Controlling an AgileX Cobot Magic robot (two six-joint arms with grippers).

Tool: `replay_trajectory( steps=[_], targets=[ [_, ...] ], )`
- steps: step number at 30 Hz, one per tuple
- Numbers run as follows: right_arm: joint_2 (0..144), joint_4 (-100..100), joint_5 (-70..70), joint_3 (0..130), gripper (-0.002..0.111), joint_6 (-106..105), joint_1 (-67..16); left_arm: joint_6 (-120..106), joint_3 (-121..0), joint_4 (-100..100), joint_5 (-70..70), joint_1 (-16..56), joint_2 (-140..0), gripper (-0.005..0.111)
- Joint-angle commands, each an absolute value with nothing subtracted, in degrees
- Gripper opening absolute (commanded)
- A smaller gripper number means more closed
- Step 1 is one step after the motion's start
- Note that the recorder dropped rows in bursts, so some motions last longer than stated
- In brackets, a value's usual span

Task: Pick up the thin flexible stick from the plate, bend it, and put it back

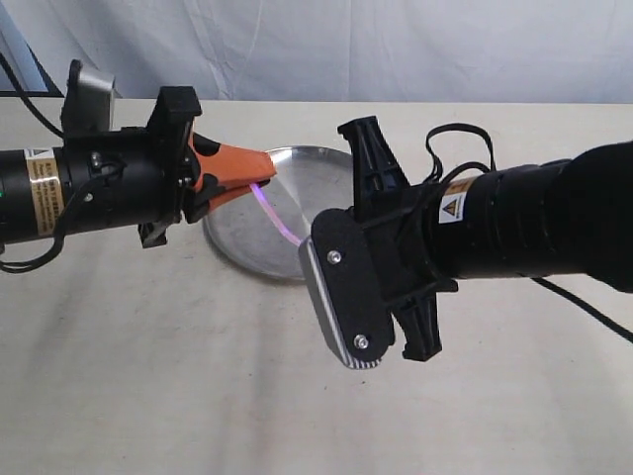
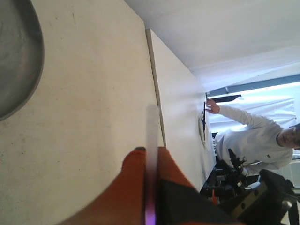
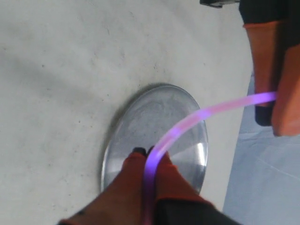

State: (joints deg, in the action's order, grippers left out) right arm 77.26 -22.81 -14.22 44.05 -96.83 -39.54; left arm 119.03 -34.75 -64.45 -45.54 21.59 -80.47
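Looking across the pale matte surface [image 1: 178, 376] toward the white cloth backdrop [image 1: 396, 45], I had my left hand [image 1: 265, 170] and right hand [image 3: 149, 153] each clamped tight on an end of the thin translucent pink-purple plastic stick [image 3: 206, 111], bowed above the round, scuffed stainless-steel plate [image 1: 326, 173]; a person in white [image 2: 253, 136] stood beyond.

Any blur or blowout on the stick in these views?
Left wrist view: the stick is a soft out-of-focus smear close to the lens, and the bright strip behind is blown out. Right wrist view: the stick glows fairly crisp over the plate; right end effector's fingers blurred. Exterior view: even light, sharp.
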Motion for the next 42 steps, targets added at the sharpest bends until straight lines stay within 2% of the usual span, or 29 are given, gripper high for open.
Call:
replay_trajectory(
  steps=[1, 20, 27, 42],
  targets=[
    [76.79, -17.77, -11.6, 44.29, 0.0, -97.45, -39.46, 119.91, -34.97, -60.98, -43.73, 21.9, -80.69, 0.0],
    [76.79, -6.42, -3.35, 44.29, 0.0, -97.45, -39.46, 119.91, -34.97, -53.54, -60.24, 21.9, -88.94, 0.0],
    [76.79, -0.43, 2.51, 44.29, 0.0, -97.45, -39.46, 119.91, -34.97, -51.05, -59.56, 21.9, -90.16, 0.0],
    [76.79, 2.53, 3.41, 44.29, 0.0, -97.45, -39.46, 119.91, -34.97, -47.68, -64.09, 21.9, -95.83, 0.0]
  ],
)
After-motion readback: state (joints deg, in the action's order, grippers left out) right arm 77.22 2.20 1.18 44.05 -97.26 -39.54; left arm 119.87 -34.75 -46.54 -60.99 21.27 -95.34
